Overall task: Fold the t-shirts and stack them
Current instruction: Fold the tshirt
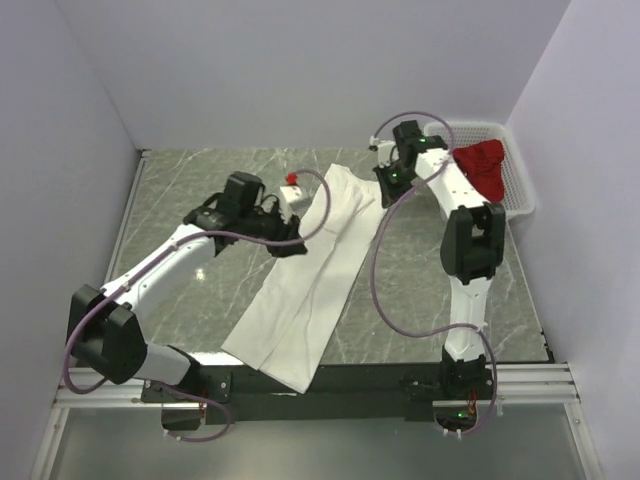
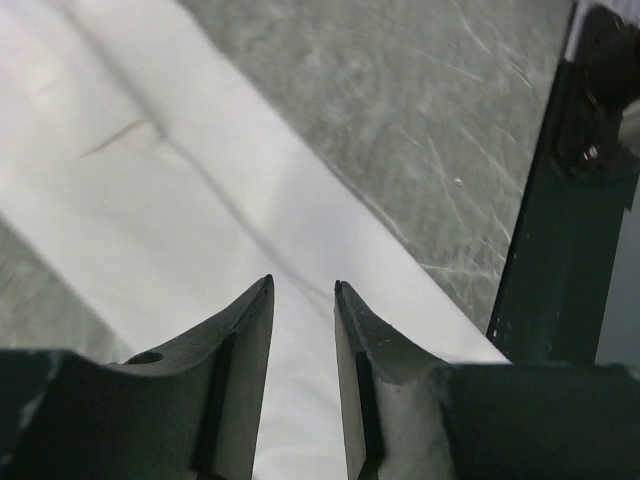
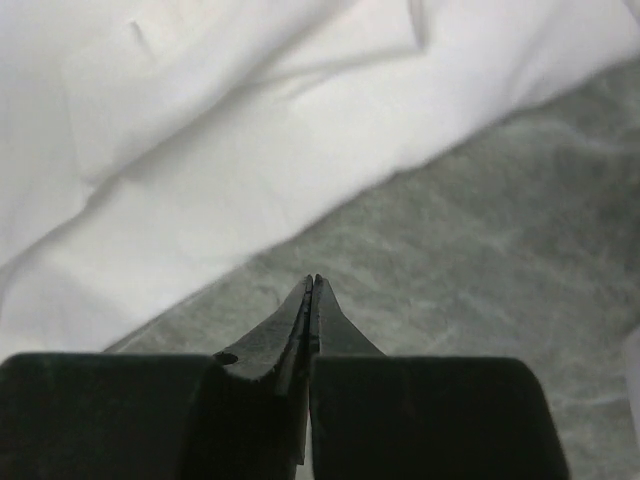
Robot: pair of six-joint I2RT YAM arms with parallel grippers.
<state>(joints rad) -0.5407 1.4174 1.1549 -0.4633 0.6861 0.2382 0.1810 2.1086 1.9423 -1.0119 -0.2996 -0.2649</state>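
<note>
The table [image 1: 170,180] has a top with a grey-green stone pattern and thin pale veins, and it shines a little. At its far right corner, close to the wall, stands a white plastic basket [image 1: 522,195] with slotted sides. Pale lilac walls [image 1: 300,70] close the table on three sides. Along the near edge runs a black strip [image 1: 370,378], and just in front of it lie silver metal rails [image 1: 535,385], side by side.

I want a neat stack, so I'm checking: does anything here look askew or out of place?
The white shirt lies as a long strip slanted across the table, its near end overlapping the black rail. The red shirt sits bunched in the basket, unfolded.
</note>
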